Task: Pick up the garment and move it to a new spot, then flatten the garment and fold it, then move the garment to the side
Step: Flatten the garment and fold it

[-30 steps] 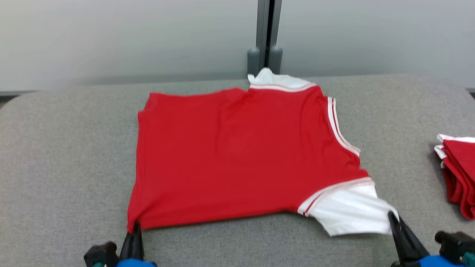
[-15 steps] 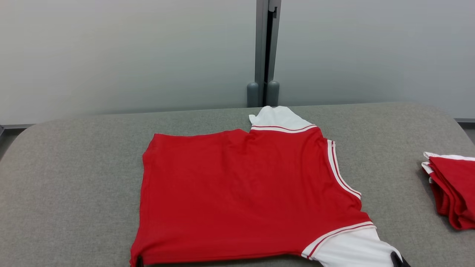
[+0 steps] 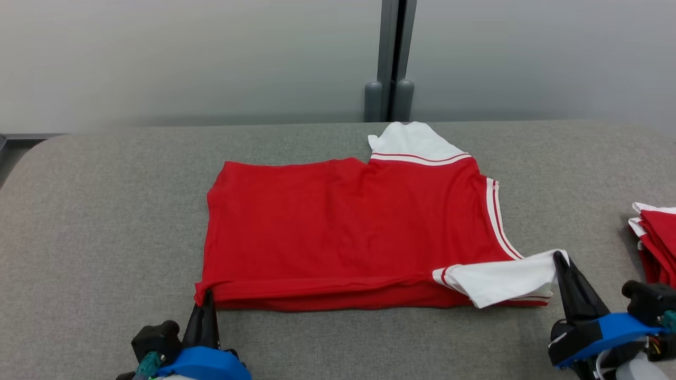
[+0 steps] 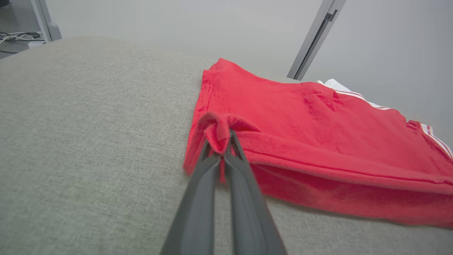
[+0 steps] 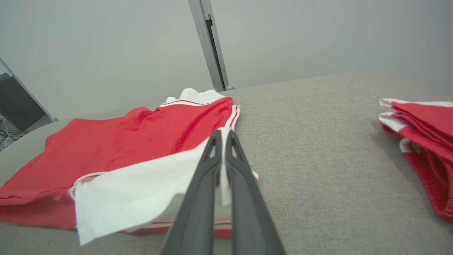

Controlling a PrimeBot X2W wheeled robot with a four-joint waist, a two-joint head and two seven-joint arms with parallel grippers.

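The garment (image 3: 343,221) is a red shirt with white sleeves and striped trim, spread on the grey padded table (image 3: 105,211). Its near edge is lifted and turned over toward the far side. My left gripper (image 3: 207,296) is shut on the near left hem corner, which bunches red between the fingertips (image 4: 222,141). My right gripper (image 3: 557,258) is shut on the near white sleeve (image 5: 141,187), holding it raised over the red body (image 5: 124,141). The far white sleeve (image 3: 409,140) lies flat at the back.
A stack of folded red and white garments (image 3: 655,243) lies at the table's right edge, also seen in the right wrist view (image 5: 421,141). A grey partition wall with a vertical post (image 3: 393,58) runs behind the table.
The head camera tilted up and back down. Both grippers have carried the near edge up and away, so the hem is now folded over and the white sleeve lies across the red body.
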